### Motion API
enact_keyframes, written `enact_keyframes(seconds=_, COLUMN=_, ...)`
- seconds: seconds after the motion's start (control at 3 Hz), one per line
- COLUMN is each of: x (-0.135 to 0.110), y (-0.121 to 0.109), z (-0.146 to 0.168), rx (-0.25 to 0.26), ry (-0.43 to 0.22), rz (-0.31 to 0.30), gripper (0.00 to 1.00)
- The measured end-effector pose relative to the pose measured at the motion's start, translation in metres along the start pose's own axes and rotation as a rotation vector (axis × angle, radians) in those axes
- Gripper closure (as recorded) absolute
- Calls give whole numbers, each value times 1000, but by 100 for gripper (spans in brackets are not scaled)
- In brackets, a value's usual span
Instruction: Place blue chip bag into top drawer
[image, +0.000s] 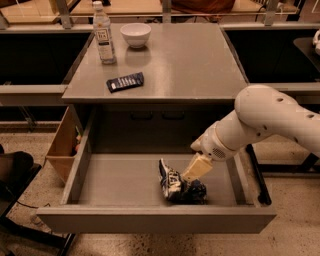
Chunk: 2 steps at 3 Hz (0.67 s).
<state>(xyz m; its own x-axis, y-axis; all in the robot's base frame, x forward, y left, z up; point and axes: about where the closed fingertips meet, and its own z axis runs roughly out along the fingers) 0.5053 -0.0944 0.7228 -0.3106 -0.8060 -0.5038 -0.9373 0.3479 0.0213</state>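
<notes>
Dark-blue crinkled foil chip bag (180, 186) rests inside the wide grey metal top drawer (120, 181), lower centre-right; the tan claw (194, 174) touches it, its jaws apart. Only withdrawal seems left.

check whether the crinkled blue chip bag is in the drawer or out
In. The crinkled dark-blue foil chip bag lies on the floor of the open wide grey metal drawer, the robot's hand at its top.

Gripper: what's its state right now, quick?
Gripper: low inside the top drawer, right at the chip bag; open, not holding the bag.
</notes>
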Motion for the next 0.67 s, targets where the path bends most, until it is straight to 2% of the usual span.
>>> enact_keyframes(seconds=0.33, x=0, y=0, z=0, rx=0, ry=0, rz=0, gripper=0)
enact_keyframes(seconds=0.67, x=0, y=0, z=0, rx=0, ry=0, rz=0, gripper=0)
